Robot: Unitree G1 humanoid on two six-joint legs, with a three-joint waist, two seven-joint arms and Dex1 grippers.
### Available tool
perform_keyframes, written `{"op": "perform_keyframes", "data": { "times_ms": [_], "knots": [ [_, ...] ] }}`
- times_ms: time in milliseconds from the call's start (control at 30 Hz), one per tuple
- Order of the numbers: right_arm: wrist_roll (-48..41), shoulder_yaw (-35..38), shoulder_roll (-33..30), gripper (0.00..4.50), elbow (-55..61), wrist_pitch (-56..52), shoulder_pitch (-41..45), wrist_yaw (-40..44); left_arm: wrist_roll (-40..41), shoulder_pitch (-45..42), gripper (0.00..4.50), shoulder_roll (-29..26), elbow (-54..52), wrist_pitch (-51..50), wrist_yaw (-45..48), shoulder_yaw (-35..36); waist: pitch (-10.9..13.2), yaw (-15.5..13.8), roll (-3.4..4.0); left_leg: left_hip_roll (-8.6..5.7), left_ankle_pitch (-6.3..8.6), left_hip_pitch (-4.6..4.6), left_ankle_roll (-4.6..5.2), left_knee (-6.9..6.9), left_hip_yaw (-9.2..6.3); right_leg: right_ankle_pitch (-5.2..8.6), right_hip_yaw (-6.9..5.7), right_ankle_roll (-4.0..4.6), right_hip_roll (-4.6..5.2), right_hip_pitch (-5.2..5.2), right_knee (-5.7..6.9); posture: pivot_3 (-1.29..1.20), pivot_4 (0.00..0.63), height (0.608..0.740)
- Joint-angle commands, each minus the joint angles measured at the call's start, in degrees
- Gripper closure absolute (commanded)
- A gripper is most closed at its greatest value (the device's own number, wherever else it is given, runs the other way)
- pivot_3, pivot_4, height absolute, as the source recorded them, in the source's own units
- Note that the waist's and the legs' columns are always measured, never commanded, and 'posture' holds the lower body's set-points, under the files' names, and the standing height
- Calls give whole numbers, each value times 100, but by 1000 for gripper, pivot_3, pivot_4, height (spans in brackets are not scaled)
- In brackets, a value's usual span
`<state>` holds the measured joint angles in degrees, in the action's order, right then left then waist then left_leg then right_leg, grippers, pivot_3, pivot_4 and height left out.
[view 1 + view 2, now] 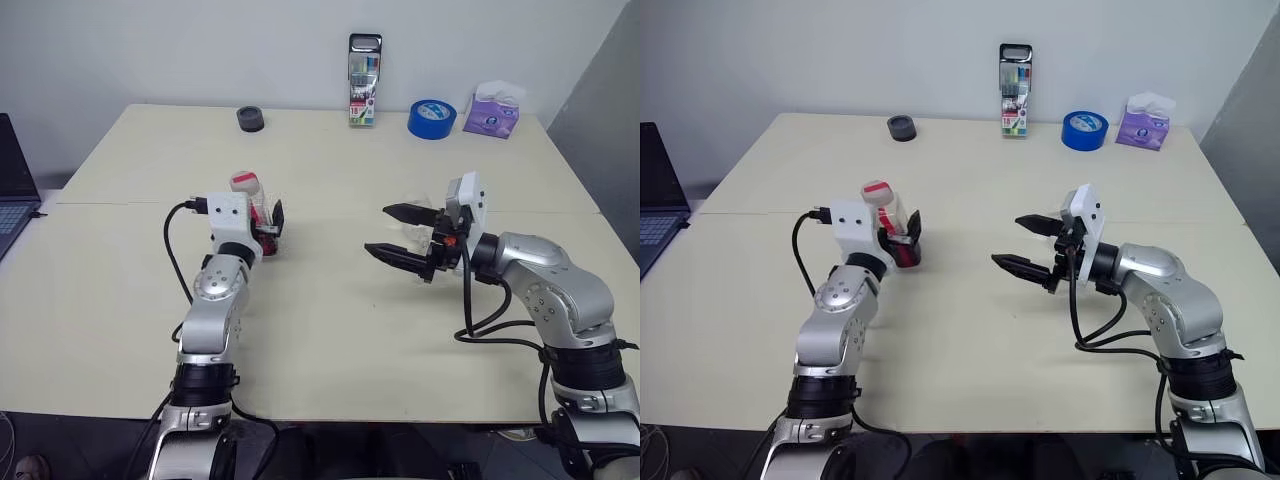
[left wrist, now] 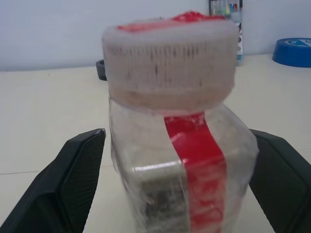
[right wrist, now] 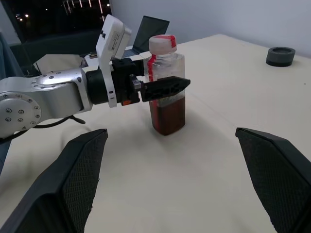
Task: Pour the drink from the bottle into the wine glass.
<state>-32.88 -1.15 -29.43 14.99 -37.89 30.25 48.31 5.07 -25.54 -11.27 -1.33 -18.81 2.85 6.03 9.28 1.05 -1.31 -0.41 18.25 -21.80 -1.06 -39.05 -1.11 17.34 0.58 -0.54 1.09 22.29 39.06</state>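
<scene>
1. Left eye view: the bottle point(image 1: 262, 214) stands upright on the cream table point(image 1: 330, 330), left of centre, with its cap on.
2. The drink point(image 3: 168, 115) fills the lower part of the bottle, dark reddish-brown behind the clear wall.
3. The left gripper point(image 1: 898, 229) sits around the bottle with its jaws spread; in the left wrist view one black finger point(image 2: 68, 184) stands on each side of the bottle with a gap visible between pad and wall.
4. The right gripper point(image 1: 396, 235) hovers above the table right of centre, pointing left toward the bottle, its jaws wide apart and holding nothing.
5. A faint clear shape beside the right gripper's far finger may be the wine glass; I cannot tell for certain.
6. Along the far edge lie a dark round object point(image 1: 251, 119), a marker pack point(image 1: 364, 80), a blue tape roll point(image 1: 431, 118) and a purple tissue pack point(image 1: 495, 112).
</scene>
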Motion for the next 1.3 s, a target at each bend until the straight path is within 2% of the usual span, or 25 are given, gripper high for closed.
{"op": "perform_keyframes", "data": {
  "times_ms": [33,700,933,1000,1200,1300],
  "knots": [
    [-131,179,-35,0,220,34,6,-40,-62,-152,14,-71,40,206,-23,86,0,0,0,0,0,0,0,0,0,0,0,0,0,0,0,0,150,740],
    [-124,170,-32,0,224,46,-86,-103,-33,-314,14,-114,235,356,67,99,0,-3,0,0,-1,-1,-1,0,-1,0,-1,0,0,1,0,0,150,740],
    [-110,163,-16,0,236,51,-103,-139,-2,-271,2168,-113,185,362,97,111,0,-2,0,0,-1,0,-1,-1,-1,0,-1,0,0,1,0,0,150,740],
    [-105,159,-16,0,241,56,-115,-144,4,-255,2601,-121,152,353,97,122,0,-2,0,0,-1,-1,-1,0,-1,0,-2,0,0,1,0,0,150,740],
    [-89,129,6,0,263,65,-131,-164,26,-99,2696,-195,-133,158,196,100,0,0,0,0,-1,-2,-1,-1,-1,0,-1,0,1,2,0,0,150,740],
    [-103,95,55,0,323,-12,-66,-255,316,108,2696,-286,-624,-299,525,99,0,6,0,0,-1,-2,-1,0,-1,0,-1,0,1,3,-1,0,150,740]
  ]
}}
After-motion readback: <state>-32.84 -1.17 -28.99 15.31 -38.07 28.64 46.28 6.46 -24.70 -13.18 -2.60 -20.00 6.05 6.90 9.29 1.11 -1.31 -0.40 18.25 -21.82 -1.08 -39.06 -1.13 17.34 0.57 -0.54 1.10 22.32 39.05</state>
